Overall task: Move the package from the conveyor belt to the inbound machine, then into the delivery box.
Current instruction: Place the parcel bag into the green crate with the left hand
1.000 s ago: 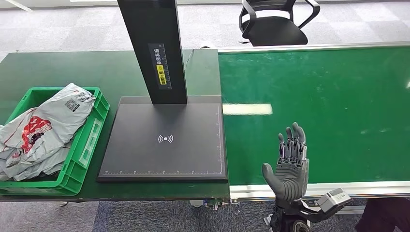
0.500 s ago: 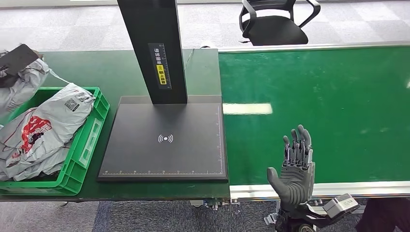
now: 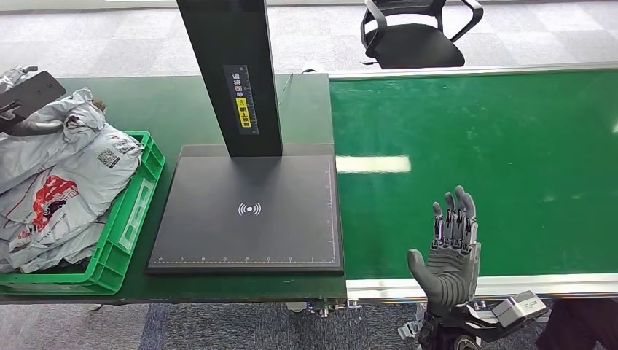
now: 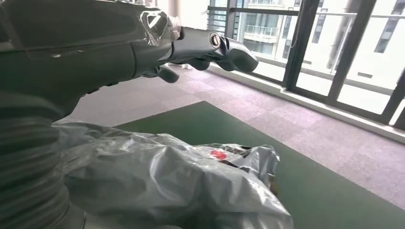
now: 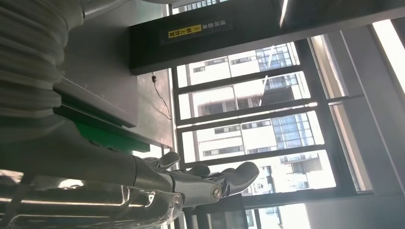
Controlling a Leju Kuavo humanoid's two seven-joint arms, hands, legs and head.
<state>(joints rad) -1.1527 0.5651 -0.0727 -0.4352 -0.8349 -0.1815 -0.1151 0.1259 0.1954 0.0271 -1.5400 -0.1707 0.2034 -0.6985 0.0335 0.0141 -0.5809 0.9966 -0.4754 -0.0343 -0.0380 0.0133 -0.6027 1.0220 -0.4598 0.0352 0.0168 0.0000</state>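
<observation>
A crumpled grey package point(image 3: 62, 125) point(image 4: 181, 186) lies on top of the other grey mailers heaped in the green delivery box point(image 3: 138, 211) at the far left. My left hand point(image 3: 29, 109) point(image 4: 191, 45) hovers just over it. In the left wrist view its fingers point(image 4: 224, 45) stretch out straight, with a gap between them and the package. My right hand point(image 3: 450, 248) point(image 5: 200, 183) stands upright at the near edge of the green conveyor belt point(image 3: 474, 146), fingers apart and holding nothing. The black inbound machine plate point(image 3: 248, 211) is bare.
The machine's black column point(image 3: 229, 73) rises behind the plate, between the box and the belt. A black office chair point(image 3: 415, 33) stands beyond the belt's far edge. The dark green table point(image 3: 146, 109) carries the box and the machine.
My left hand has come in from the left with the grey package, which now sits lower on the heap in the box. My right hand has drifted slightly right and toward me.
</observation>
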